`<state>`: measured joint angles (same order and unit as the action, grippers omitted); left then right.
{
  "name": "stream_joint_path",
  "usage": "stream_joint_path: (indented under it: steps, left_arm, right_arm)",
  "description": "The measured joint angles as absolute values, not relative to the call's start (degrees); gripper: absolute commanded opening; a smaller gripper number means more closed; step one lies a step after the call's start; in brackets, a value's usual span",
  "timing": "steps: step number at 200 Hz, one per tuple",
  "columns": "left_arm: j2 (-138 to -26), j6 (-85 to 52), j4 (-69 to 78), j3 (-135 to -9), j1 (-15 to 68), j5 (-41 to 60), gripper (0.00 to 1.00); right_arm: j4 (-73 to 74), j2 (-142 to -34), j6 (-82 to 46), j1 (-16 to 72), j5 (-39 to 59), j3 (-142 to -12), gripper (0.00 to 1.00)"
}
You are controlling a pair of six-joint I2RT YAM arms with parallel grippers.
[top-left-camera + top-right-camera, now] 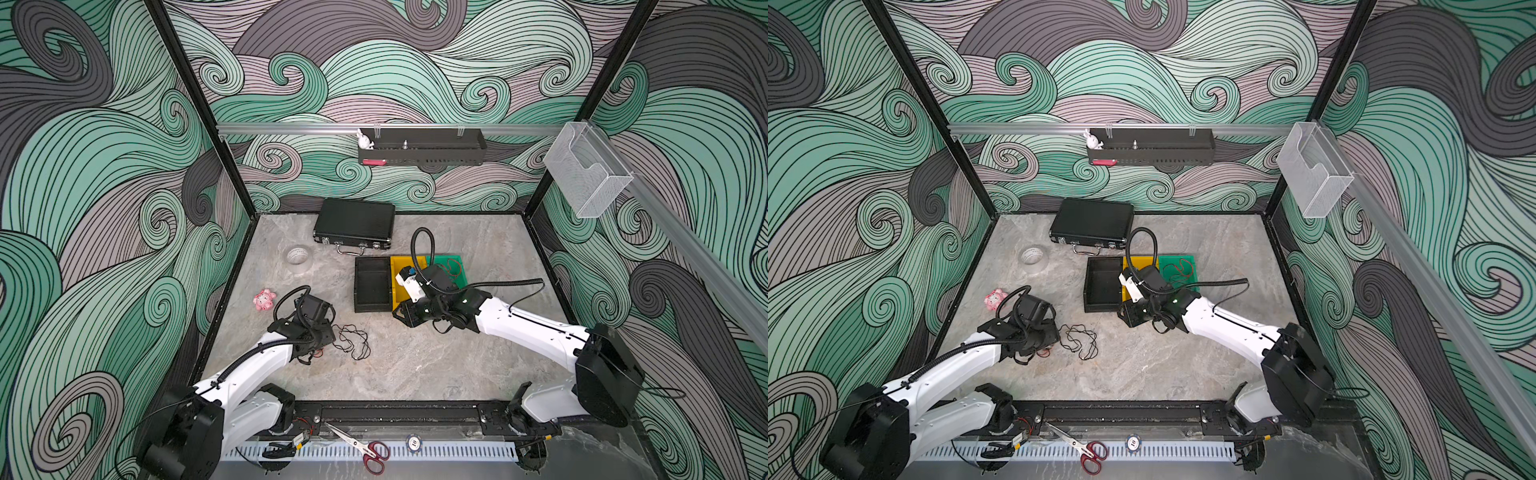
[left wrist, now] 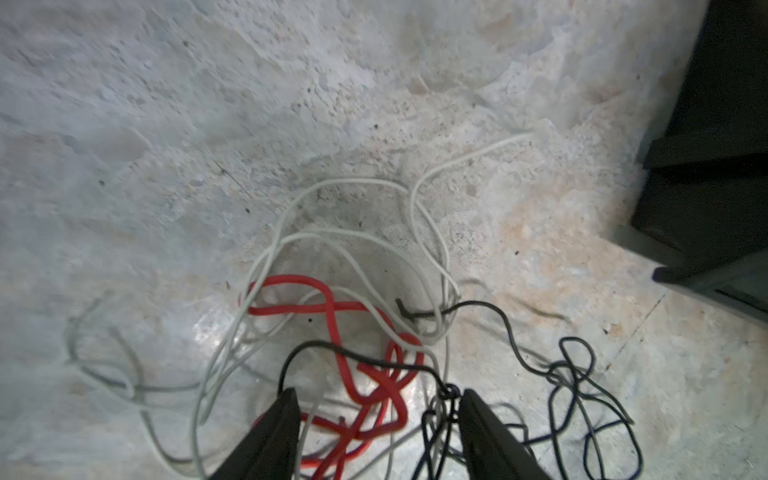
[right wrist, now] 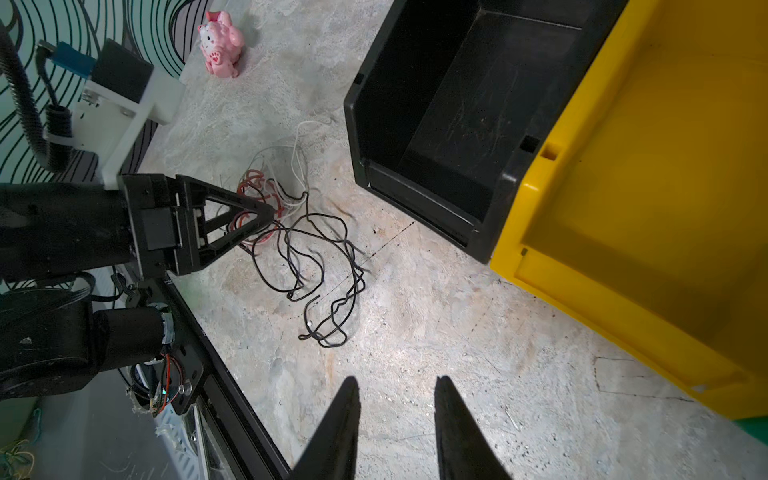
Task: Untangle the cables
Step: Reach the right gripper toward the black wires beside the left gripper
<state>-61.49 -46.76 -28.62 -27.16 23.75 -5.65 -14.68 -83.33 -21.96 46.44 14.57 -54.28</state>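
Note:
A tangle of cables lies on the stone table by my left arm. The thin black cable (image 1: pixel 353 341) (image 1: pixel 1082 341) (image 3: pixel 320 266) spreads in loose loops toward the middle. In the left wrist view the red cable (image 2: pixel 332 324) and white cable (image 2: pixel 357 180) cross each other. My left gripper (image 2: pixel 378 395) (image 3: pixel 266 214) is open, low over the tangle. Red and white strands lie between its fingers and a black strand is draped across both tips. My right gripper (image 3: pixel 397 382) (image 1: pixel 405 316) is open and empty above bare table, in front of the bins. Another red cable (image 1: pixel 1178 266) lies in the green bin.
A black bin (image 1: pixel 372 282), a yellow bin (image 3: pixel 623 208) and a green bin (image 1: pixel 455 258) stand side by side mid-table. A black case (image 1: pixel 353 222) sits at the back. A tape roll (image 1: pixel 298 255) and a pink toy (image 1: pixel 264 299) are at the left. Red-handled scissors (image 1: pixel 365 451) lie on the front rail.

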Motion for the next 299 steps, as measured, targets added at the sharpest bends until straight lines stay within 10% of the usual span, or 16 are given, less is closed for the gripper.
stream_joint_path:
  steps: [111, 299]
  left_arm:
    - [-64.0, -46.5, -23.0, -25.9, 23.7, 7.2, 0.16]
    - [-62.4, -45.4, -18.0, -24.1, 24.2, 14.9, 0.08]
  right_arm:
    - [-8.8, -90.1, -24.8, 51.1, 15.5, -54.3, 0.37]
    - [-1.0, -107.1, -28.1, 59.0, 20.8, -63.0, 0.47]
